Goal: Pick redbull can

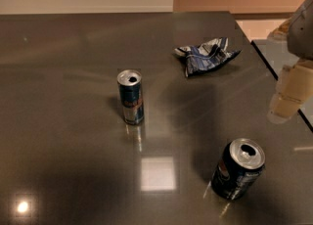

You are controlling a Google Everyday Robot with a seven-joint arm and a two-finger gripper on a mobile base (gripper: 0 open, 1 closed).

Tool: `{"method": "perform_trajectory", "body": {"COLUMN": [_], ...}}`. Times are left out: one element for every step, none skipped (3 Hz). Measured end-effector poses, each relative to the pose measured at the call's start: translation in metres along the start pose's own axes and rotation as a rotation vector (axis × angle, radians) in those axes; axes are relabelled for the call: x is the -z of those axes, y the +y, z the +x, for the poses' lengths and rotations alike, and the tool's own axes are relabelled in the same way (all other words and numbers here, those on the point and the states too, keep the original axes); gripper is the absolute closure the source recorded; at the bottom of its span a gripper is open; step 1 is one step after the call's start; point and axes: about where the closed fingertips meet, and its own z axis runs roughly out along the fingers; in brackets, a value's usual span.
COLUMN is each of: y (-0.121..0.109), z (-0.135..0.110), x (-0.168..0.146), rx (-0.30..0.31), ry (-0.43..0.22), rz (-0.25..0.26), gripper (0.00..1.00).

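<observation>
The redbull can [131, 97] stands upright near the middle of the dark grey table [58, 121]. It is slim, blue and silver, with a red-orange mark on its side and an opened silver top. My gripper [289, 98] hangs at the right edge of the view, above the table's right side. It is well to the right of the can and apart from it, and holds nothing that I can see.
A wider dark blue can [237, 169] stands at the front right, tilted in view. A crumpled blue-white wrapper [205, 56] lies at the back right. The table's right edge [274, 75] runs diagonally under the gripper. A wall stands behind the table.
</observation>
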Motion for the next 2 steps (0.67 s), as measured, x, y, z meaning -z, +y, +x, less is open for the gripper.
{"method": "perform_trajectory", "body": {"y": [-0.002,-0.007], "z": [-0.001,-0.015], "x": [0.001,-0.003], "rx": [-0.005,-0.008], "ry": [-0.009,-0.075], "rz": [0.002,-0.006], "gripper": [0.00,0.00]}}
